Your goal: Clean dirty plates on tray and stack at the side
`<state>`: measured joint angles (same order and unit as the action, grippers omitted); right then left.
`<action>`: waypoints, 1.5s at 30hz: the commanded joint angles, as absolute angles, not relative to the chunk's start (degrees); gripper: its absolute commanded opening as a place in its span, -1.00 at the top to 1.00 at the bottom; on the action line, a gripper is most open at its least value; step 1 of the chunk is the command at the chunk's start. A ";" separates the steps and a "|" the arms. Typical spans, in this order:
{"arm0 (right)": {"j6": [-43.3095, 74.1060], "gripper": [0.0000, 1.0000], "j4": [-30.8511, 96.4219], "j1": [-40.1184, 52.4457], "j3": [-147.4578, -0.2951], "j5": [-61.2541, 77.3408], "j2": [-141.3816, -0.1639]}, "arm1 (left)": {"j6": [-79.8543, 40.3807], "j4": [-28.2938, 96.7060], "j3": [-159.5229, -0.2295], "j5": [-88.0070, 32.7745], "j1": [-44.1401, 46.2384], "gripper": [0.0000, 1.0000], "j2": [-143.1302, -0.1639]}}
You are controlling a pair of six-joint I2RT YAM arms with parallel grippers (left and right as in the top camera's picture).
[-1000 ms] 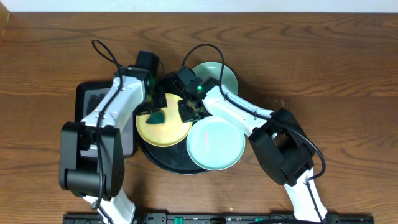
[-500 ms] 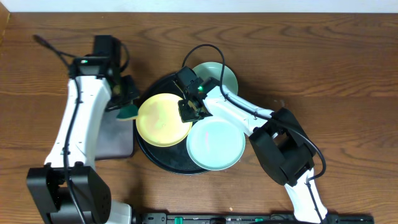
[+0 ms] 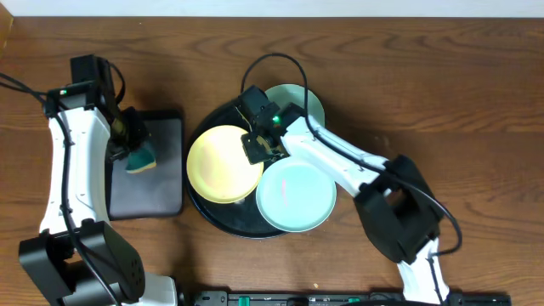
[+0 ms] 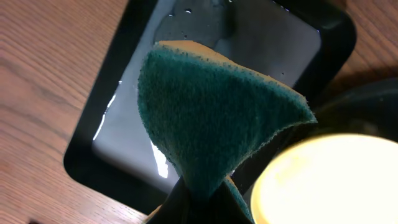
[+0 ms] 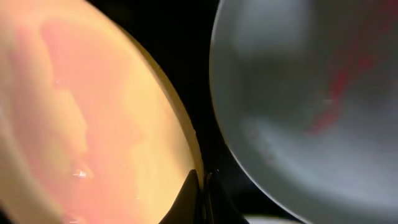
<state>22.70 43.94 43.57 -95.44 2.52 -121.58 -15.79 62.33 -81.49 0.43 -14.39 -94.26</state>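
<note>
The big round tray [image 3: 217, 217] holds the yellow plate [image 3: 221, 166] on its left side, the front mint plate [image 3: 295, 197] and the back mint plate [image 3: 311, 102]. The right gripper [image 3: 257, 153] is pinched tight on the yellow plate's rim. Left of the tray, the left gripper [image 4: 202, 200] squeezes the teal sponge [image 4: 211, 118] over a small black tray [image 3: 157, 191].

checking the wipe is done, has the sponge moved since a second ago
Yes, the sponge went left, off the yellow plate to above the rectangular tray.

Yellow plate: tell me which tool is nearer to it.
Right. The right tool pinches the rim of the yellow plate on the round tray. The left tool holds the teal sponge over the rectangular tray, apart from the plate.
</note>
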 commanded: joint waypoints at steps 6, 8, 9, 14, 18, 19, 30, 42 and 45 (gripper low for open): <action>18.06 0.98 45.36 43.99 -96.01 -6.44 -116.55 | -13.54 61.98 -82.39 1.37 -14.83 0.85 -93.19; 16.51 0.98 45.65 44.14 -96.01 -10.74 -115.50 | -13.56 61.82 -82.37 1.37 -14.83 0.85 -93.21; 15.70 0.98 45.76 44.38 -96.01 -13.43 -114.93 | -13.56 61.73 -82.37 1.37 -14.83 0.85 -93.23; 14.02 0.98 45.84 47.24 -96.01 -25.82 -111.48 | -13.56 61.41 -82.37 1.37 -14.83 0.85 -93.21; 11.09 0.98 44.93 50.50 -96.01 -34.68 -109.54 | -13.56 61.25 -82.35 1.37 -14.83 0.85 -93.23; 9.98 0.98 44.56 51.55 -96.01 -37.58 -109.12 | -13.56 61.21 -82.35 1.37 -14.83 0.85 -93.23; 2.09 0.98 38.46 61.87 -96.01 -65.95 -108.64 | -13.56 60.97 -82.24 1.37 -14.83 0.85 -93.23; -8.49 0.98 28.12 66.11 -96.01 -77.91 -108.62 | -13.56 60.55 -81.82 1.37 -14.83 0.85 -93.23; -10.46 0.98 26.26 66.11 -96.01 -78.19 -108.49 | -13.56 60.55 -81.80 1.37 -14.83 0.85 -93.23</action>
